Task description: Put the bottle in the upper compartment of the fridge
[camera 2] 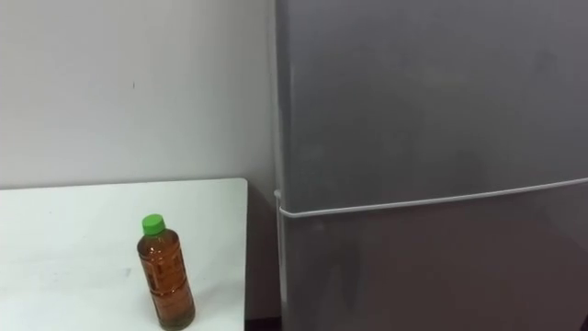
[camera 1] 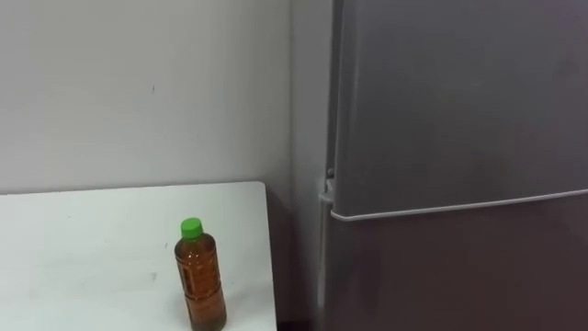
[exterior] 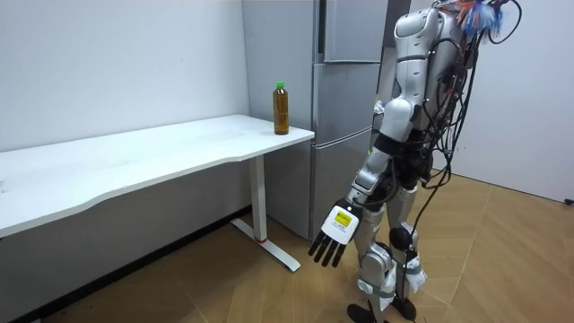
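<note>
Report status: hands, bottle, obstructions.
Left hand open, hanging low. Bottle upright on table corner, not held. Fridge doors shut, blocking placement.

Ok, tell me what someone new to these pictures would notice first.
The bottle catches the eye first: amber liquid, bright green cap, standing upright near the edge of the white table closest to the fridge. Right beside the table is the tall grey fridge, with both doors shut. In the room view the robot stands in front of the fridge, its left hand hanging low with straight fingers and holding nothing.
</note>
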